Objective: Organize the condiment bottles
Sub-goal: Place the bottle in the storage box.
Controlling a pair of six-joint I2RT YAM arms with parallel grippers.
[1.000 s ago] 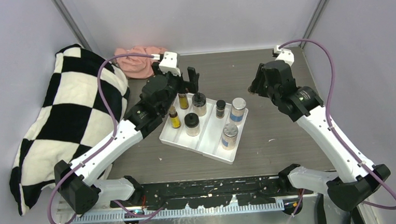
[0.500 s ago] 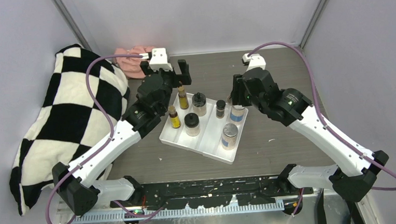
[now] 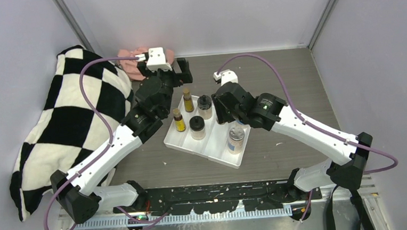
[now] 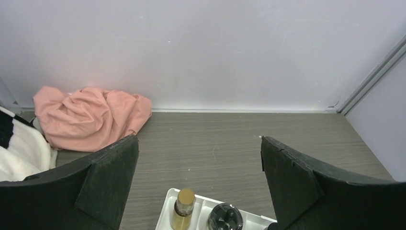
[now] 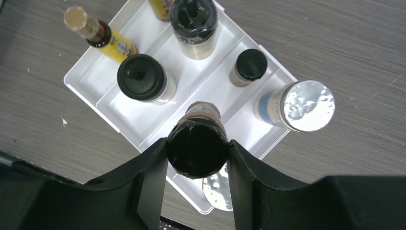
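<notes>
Over the white tray [image 3: 214, 145] at mid-worktop [image 3: 285, 83], the right tool [image 5: 197, 155] is clamped on the black cap of a tiny dark bottle [image 5: 197, 143], in the lane between the black-lidded jars and the silver-lidded shakers; whether it has touched down cannot be told. The bottle looks light, rigid, smooth and likely breakable, so the cap's sides seem the surest hold, though a round cap may twist. Room is tight: its twin [image 5: 251, 64] stands just beyond, one shaker [image 5: 306, 105] to the right, another [image 3: 236, 138] nearer, and a jar [image 5: 143, 79] to the left. The left tool [image 4: 197, 160] hangs wide apart and empty above the tray's far corner, over a slim yellow bottle [image 4: 183, 208]. A pink cloth [image 4: 91, 117] and a checkered cushion [image 3: 68, 118] lie left, well apart.
</notes>
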